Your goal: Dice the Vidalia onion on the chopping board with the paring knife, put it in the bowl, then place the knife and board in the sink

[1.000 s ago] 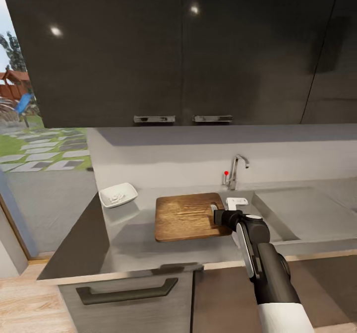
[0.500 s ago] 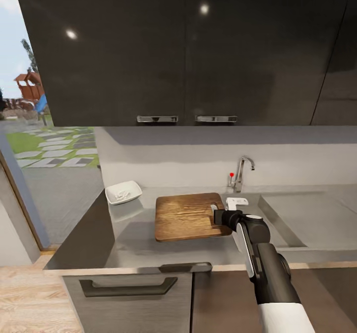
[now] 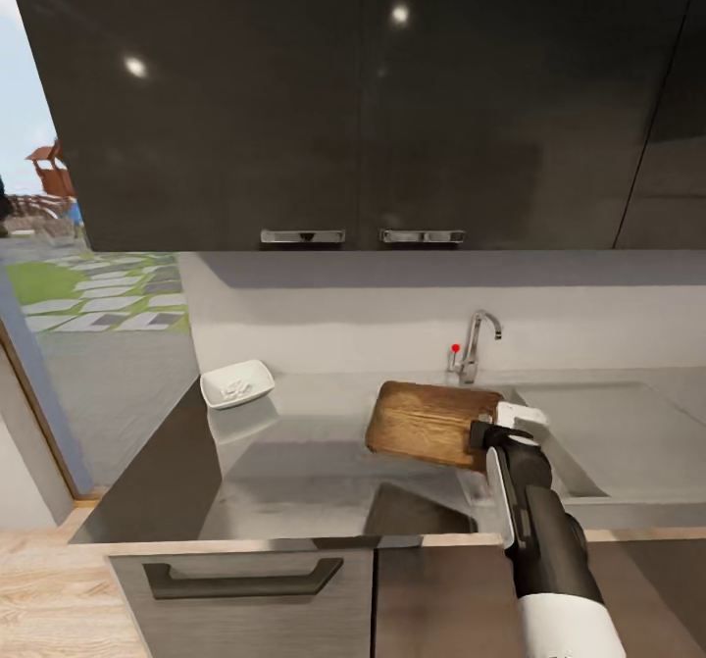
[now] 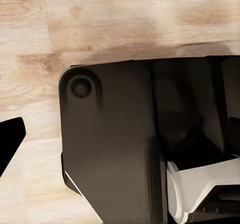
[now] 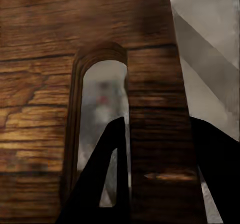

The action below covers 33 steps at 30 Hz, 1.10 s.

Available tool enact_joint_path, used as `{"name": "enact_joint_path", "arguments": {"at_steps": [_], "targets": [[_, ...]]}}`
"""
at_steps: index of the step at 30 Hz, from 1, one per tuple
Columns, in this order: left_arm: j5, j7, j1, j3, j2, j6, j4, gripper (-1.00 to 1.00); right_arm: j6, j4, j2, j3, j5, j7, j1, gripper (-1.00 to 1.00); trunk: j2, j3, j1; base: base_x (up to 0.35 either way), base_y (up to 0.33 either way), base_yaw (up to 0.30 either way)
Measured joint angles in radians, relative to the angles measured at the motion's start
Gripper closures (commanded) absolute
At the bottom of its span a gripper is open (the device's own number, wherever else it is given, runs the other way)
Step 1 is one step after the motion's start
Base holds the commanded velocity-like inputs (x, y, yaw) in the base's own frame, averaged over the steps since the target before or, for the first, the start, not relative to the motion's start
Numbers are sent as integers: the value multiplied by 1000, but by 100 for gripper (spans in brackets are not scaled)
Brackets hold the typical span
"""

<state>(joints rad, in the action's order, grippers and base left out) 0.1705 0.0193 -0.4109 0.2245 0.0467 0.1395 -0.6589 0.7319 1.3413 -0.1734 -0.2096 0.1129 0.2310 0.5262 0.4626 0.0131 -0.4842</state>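
My right gripper (image 3: 487, 434) is shut on the handle end of the dark brown chopping board (image 3: 431, 423). The board hangs tilted above the countertop (image 3: 294, 472), at the left rim of the sink (image 3: 608, 437). In the right wrist view one dark finger (image 5: 102, 184) reaches through the handle slot of the chopping board (image 5: 45, 83). The other finger lies along the board's outer edge. The white bowl (image 3: 235, 384) stands at the far left of the countertop with white onion dice in it. The paring knife is out of view.
The chrome tap (image 3: 476, 342) with its red dot rises behind the board. Dark wall cabinets (image 3: 353, 99) hang overhead. A window opens at the left. The left wrist view looks at wooden floor (image 4: 100, 28) and the robot's dark body (image 4: 130, 144).
The board has come up off the countertop and moved right towards the sink, tilted, with my right gripper on it. The head view has shifted a little.
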Motion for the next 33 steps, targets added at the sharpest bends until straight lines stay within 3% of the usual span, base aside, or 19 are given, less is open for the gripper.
{"name": "enact_joint_path", "arguments": {"at_steps": [3,7,8,11,12,16,17,18,20,23,28,33], "targets": [[0,2,0,0,2,0,8,-100,-58,-1,0,-33,-55,209,1,100,0,0,0,0,0,0],[0,5,0,-1,4,1,23,-100,-144,2,-1,-39,-269,457,17,100,0,0,0,0,0,0],[0,5,0,-1,4,1,26,-100,-154,0,-1,-39,-311,509,32,100,0,0,0,0,0,0],[0,7,0,-2,5,1,37,-100,-167,-61,-1,-39,-366,651,117,100,0,0,0,0,0,0],[0,7,0,-2,9,1,38,-100,-167,-125,-1,-38,-386,687,172,100,-1,0,0,0,0,0],[0,7,0,-1,15,1,40,-100,-182,-362,-1,-39,-388,753,359,100,0,0,0,0,0,0],[0,7,0,-2,16,1,40,-100,-204,-456,-1,-39,-395,778,424,100,-1,0,0,0,0,0],[0,7,0,-2,16,1,40,-100,-234,-520,8,-38,-375,792,465,100,0,0,0,0,0,0],[0,7,0,-2,16,1,40,-100,-304,-639,27,-40,-380,814,522,100,0,0,0,0,0,0],[0,7,0,-2,16,1,42,-100,-418,-750,48,-47,-405,858,561,100,0,0,0,0,0,0],[0,7,0,-2,17,1,46,-100,-588,-828,62,-99,-475,941,571,100,0,0,0,0,0,0],[0,7,0,-2,17,1,46,-100,-707,-931,83,-116,-481,952,572,100,0,0,0,0,0,0]]}}
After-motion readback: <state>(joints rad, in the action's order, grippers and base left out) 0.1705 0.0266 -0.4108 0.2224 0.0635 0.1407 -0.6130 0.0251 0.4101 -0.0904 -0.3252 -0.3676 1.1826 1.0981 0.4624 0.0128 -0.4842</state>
